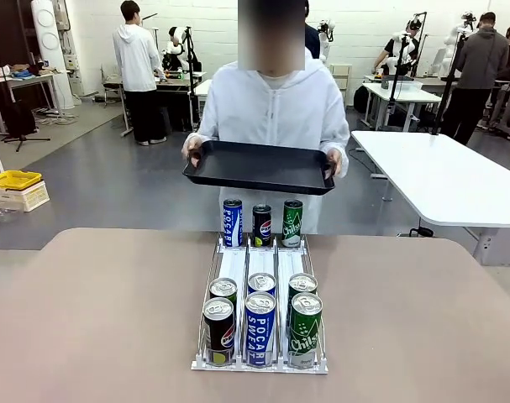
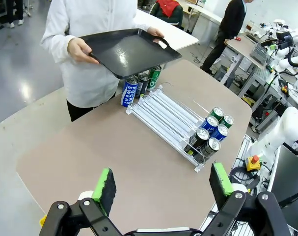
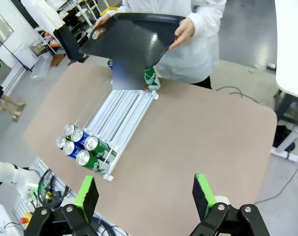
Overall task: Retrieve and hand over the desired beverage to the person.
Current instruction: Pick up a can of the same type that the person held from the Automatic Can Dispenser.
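The person in a white hooded jacket stands at the table's far side and holds a flat black tray level in both hands. On the table lies a three-lane clear can rack. At its near end sit black Pepsi cans, blue Pocari Sweat cans and green cans. One blue can, one black can and one green can stand at the far end under the tray. Which beverage is desired I cannot tell. My left gripper and right gripper hang open, high above the table, holding nothing.
The brown table has wide bare room on both sides of the rack. A white table stands at the back right. A yellow crate sits on a pale box on the floor at the left. Other people work at benches far behind.
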Motion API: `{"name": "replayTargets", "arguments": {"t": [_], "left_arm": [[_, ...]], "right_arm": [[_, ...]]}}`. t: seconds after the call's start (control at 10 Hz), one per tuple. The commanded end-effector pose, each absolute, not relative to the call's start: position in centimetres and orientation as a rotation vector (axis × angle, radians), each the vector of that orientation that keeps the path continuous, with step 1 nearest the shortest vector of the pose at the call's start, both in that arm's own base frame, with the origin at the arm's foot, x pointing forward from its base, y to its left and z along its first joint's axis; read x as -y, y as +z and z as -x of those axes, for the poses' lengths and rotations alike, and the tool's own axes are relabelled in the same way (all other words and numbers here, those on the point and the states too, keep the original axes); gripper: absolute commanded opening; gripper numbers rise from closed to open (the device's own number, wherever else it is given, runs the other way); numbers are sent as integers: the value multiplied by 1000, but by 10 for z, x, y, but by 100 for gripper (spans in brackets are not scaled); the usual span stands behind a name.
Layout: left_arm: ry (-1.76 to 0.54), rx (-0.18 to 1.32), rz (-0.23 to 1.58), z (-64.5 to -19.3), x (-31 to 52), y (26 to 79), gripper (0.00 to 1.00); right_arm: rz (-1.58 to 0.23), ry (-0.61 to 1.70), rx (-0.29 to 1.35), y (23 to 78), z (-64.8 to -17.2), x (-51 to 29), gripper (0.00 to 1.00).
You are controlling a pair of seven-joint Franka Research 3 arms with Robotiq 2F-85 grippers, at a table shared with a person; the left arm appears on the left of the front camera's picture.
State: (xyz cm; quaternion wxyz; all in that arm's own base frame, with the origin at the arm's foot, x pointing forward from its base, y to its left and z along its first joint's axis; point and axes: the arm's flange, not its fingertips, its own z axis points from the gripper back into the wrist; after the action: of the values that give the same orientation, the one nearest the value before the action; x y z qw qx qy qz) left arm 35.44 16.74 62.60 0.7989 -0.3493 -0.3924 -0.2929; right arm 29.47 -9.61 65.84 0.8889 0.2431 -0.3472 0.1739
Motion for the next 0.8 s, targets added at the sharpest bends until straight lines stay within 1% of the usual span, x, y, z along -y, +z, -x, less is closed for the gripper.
{"name": "replayTargets", "arguments": {"t": [0.0,0.7], "left_arm": [[-626,855,769,-355,-169,629,100],[-626,855,769,-355,-169,629,100]], "right_arm": [[-497,358,717,658,-296,96,100],[-497,358,717,658,-296,96,100]]}}
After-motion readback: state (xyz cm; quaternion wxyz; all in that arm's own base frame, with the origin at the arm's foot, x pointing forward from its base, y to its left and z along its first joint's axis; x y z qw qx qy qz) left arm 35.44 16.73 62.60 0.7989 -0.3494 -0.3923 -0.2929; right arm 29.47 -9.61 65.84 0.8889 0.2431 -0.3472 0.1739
